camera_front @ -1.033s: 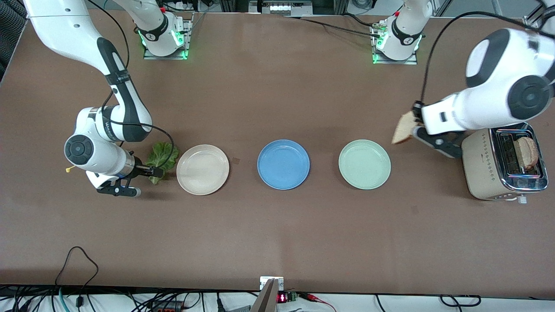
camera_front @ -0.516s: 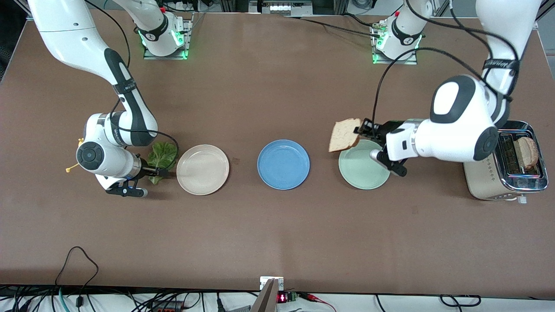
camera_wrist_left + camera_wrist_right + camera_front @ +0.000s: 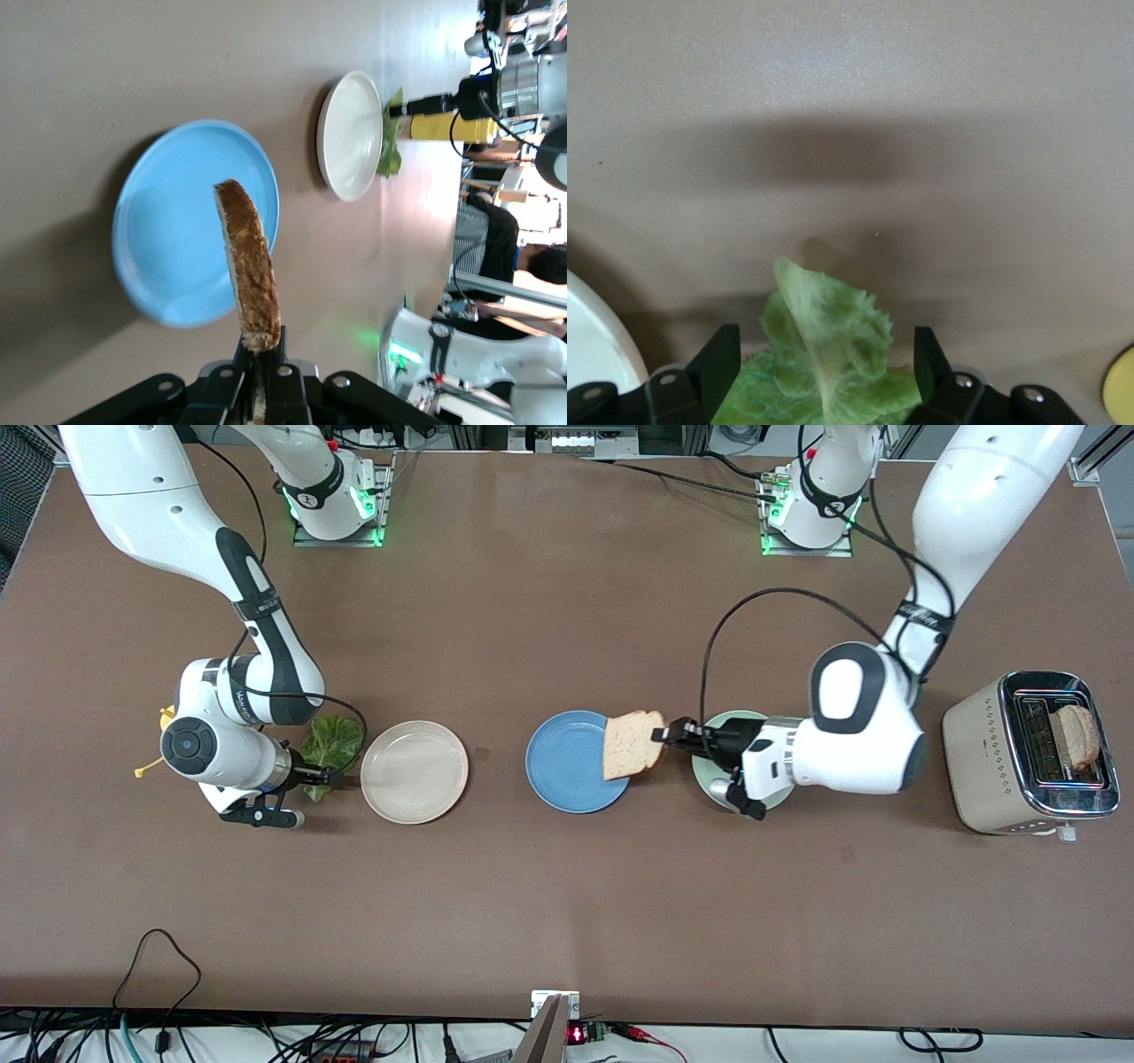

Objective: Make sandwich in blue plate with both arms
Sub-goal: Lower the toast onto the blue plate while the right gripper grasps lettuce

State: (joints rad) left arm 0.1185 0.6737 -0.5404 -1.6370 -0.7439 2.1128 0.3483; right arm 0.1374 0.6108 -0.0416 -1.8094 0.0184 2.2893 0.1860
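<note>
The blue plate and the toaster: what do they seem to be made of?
The blue plate looks like matte plastic or melamine: flat even colour, a soft sheen, no glaze glare. The toaster seems to have cream-coated metal sides and a polished chrome top, which reflects light like a mirror around its slots. Neither is certain.

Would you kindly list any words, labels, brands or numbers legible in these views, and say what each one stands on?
None can be read for certain.
Right arm: white lettering on its black wrist band, too small to read.
Left arm: white lettering on its black band, too small to read.
Arm bases: a round marking on each, not legible.
Toaster: dotted pattern only, no text.
Blue plate: unmarked.
</note>
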